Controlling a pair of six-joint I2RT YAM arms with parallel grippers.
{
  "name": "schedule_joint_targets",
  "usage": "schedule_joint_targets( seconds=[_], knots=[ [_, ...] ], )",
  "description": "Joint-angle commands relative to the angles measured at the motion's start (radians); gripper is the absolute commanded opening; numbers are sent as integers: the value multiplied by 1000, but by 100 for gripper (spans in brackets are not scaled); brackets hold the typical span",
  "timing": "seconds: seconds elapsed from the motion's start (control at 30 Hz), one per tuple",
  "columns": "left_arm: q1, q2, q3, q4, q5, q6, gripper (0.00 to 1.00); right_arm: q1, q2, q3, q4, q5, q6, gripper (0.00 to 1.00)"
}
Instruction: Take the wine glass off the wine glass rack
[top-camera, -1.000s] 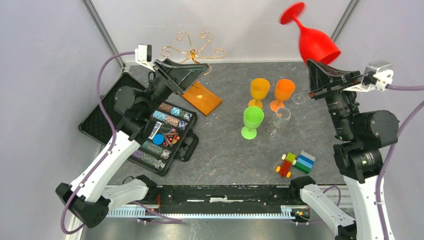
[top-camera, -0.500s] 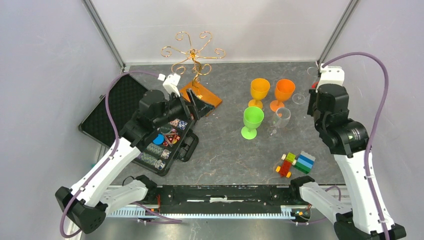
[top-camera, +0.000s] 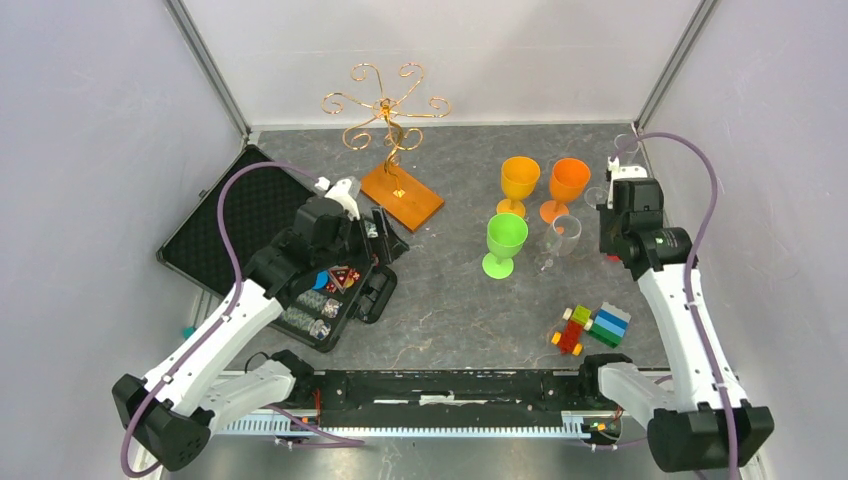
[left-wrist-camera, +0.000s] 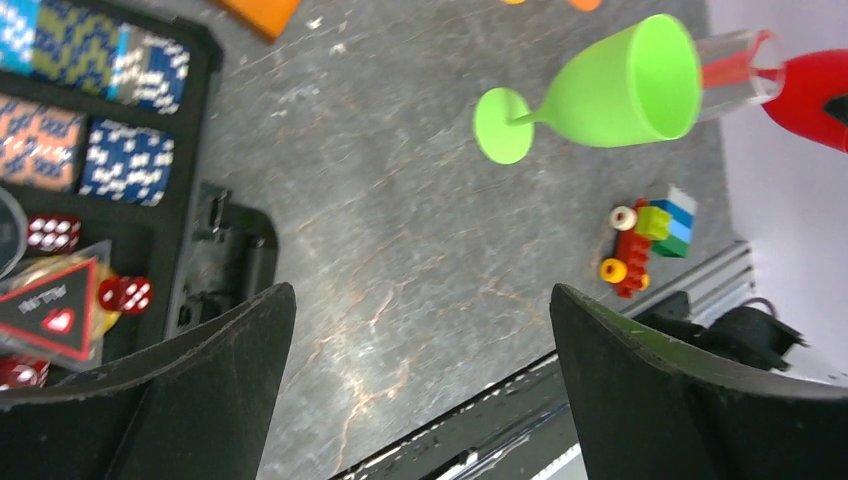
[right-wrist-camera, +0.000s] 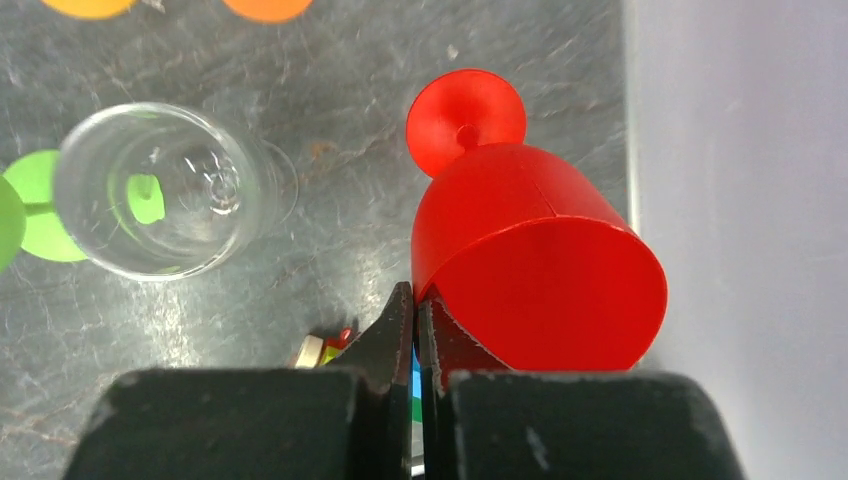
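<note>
At the right edge of the table (top-camera: 450, 300), the right gripper (right-wrist-camera: 413, 295) holds the red wine glass (right-wrist-camera: 530, 260) in jaws closed on nothing more than the thin rim of its bowl. That is where the risk lies. So narrow a pinch could let the smooth plastic swing or slip. If the jaws part before the foot sits flat, the glass may tip toward the side wall or into the clear glass (right-wrist-camera: 160, 190) just beside it. Whether the foot already touches the table cannot be told from these views. The green glass (top-camera: 506, 238) and the two orange glasses (top-camera: 519, 178) stand near enough to be caught by a rolling fall.

The wine glass is opaque red with a wide bowl, a short stem and a small round foot. It is off the wine glass rack (top-camera: 402, 197), which stands near the back edge, left of centre, its gold scroll arms bare. The left gripper (left-wrist-camera: 420, 300) hangs with jaws wide apart and empty by the poker chip case (top-camera: 330, 270), well clear of the glasses.
</note>
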Motion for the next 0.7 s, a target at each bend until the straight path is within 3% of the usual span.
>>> schedule_joint_targets(
  seconds=[0.0,0.3,0.47,0.67],
  knots=[
    [-4,8,19,-109,-112,-12,100,-86,31,-53,99,-212,-42,0],
    [5,121,113,-228,-125,162,100,-135,146,-60,108,-290,-53,0],
    [8,82,72,-227,-183,174,100,-141,190,-28,85,-277,-54,0],
    [8,57,57,-216,-151,212,100,-142,223,25,45,-249,-53,5]
  ],
)
